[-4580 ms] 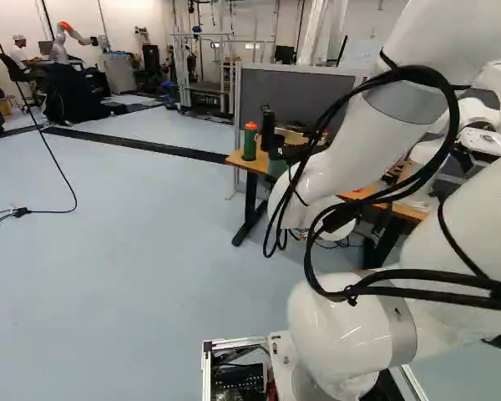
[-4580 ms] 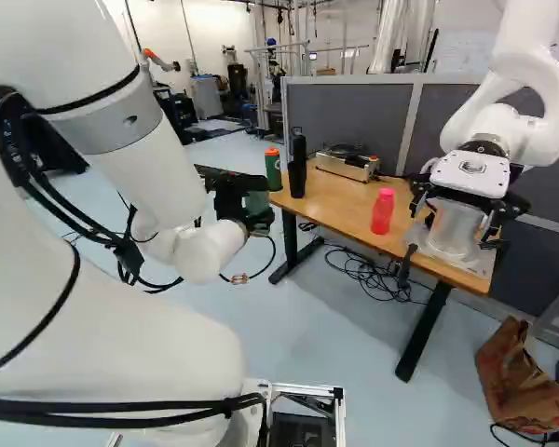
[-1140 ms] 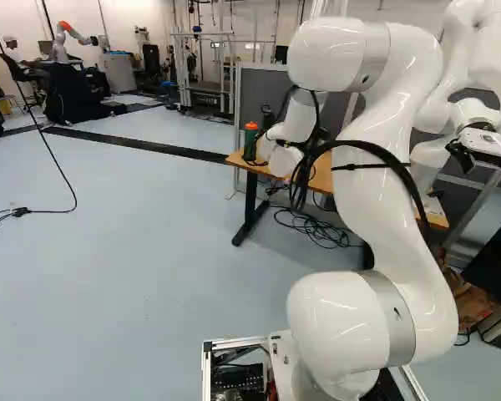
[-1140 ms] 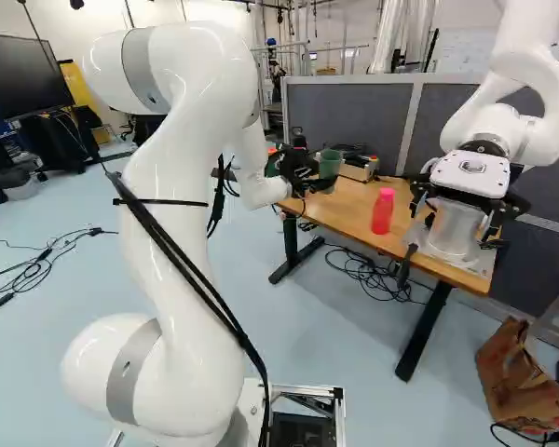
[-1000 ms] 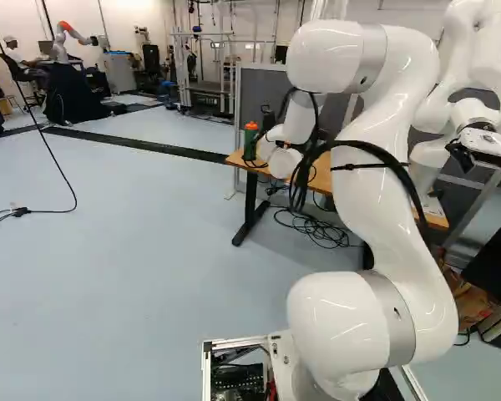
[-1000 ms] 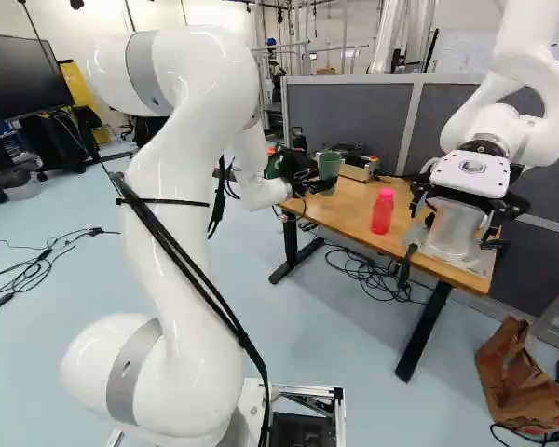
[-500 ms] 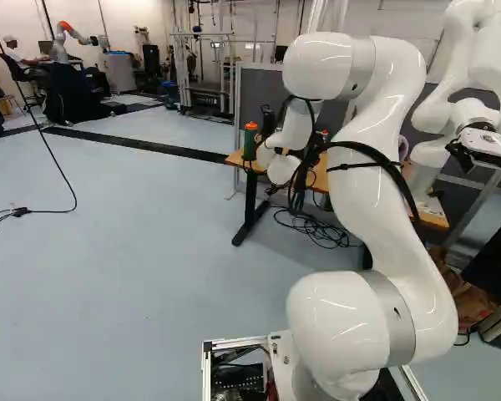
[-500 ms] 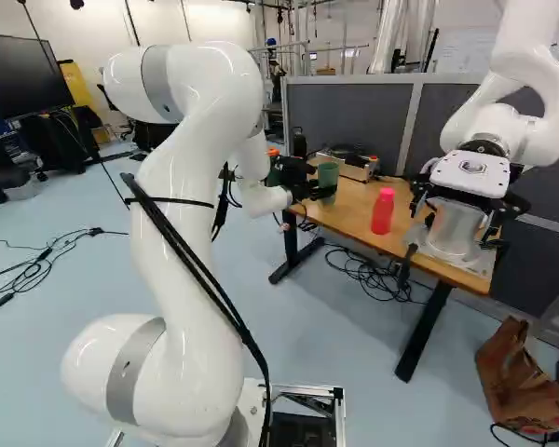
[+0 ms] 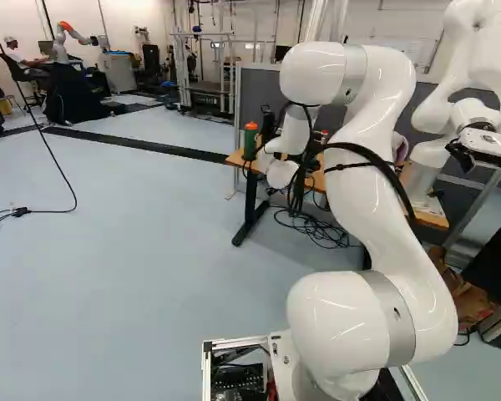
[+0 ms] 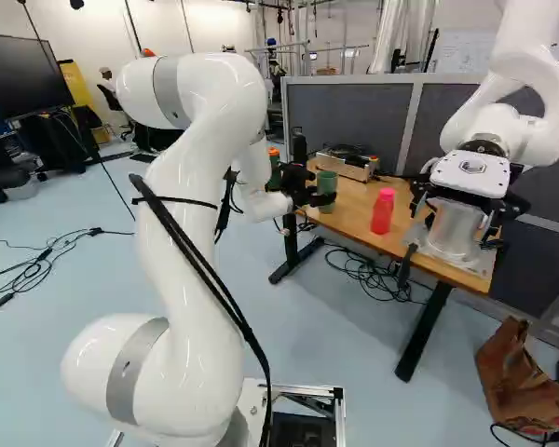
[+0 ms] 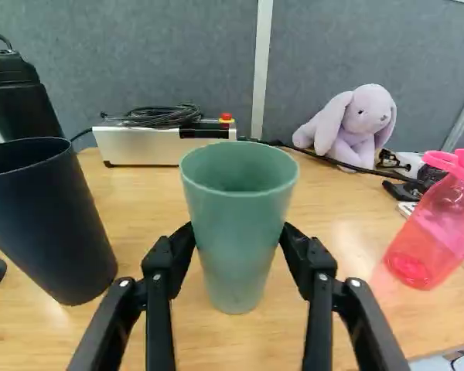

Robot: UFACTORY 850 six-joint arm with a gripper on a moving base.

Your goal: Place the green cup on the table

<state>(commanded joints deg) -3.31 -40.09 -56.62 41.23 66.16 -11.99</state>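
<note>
Fingers (image 10: pixel 325 195) pinching green cup (image 11: pixel 238 232) — base perhaps on table (image 11: pixel 336 224), near its edge | gaps to black tumbler (image 11: pixel 50 224), pink bottle (image 11: pixel 429 239)

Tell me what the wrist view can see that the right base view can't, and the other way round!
Only the wrist view shows the purple toy bunny. The dark cup is plain only there too.

Only the right base view shows my long white arm, another robot and a brown bag on the floor.

Both show the green cup in my claw, the pink bottle, the silver box and the wooden table.
</note>
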